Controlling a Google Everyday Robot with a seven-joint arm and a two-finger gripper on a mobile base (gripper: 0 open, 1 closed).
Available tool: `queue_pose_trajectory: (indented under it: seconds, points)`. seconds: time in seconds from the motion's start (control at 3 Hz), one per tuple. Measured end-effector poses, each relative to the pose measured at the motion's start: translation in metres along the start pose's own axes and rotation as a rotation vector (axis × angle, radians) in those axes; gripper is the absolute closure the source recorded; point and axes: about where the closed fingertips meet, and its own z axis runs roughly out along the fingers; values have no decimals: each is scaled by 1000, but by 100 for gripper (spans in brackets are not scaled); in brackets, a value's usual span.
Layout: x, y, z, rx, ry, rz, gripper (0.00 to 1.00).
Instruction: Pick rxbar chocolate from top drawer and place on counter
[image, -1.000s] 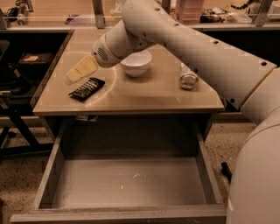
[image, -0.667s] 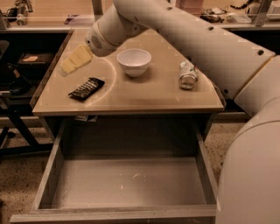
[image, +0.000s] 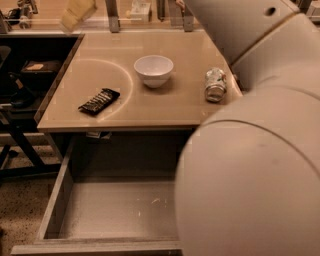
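Observation:
The rxbar chocolate (image: 99, 101), a flat black bar with pale lettering, lies on the counter (image: 165, 107) near its front left corner, beside the pale arc mark. The top drawer (image: 120, 210) stands pulled open below the counter, and its visible grey bottom holds nothing; its right part is hidden behind my arm. My gripper (image: 77, 12) is raised at the top left, over the counter's far left corner, well away from the bar and holding nothing that I can see.
A white bowl (image: 153, 69) stands mid-counter. A silvery can with green marks (image: 215, 84) stands at the right. My bulky arm (image: 250, 170) fills the right side of the view. Dark furniture (image: 25, 85) stands left of the counter.
My gripper has risen from just above the bar to the counter's far left corner. The arm now fills more of the right side. The bar has stayed on the counter.

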Motion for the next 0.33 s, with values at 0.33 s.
queue_pose_trajectory:
  seconds: [0.33]
  points:
    - [-19, 1, -17, 29, 23, -22, 0]
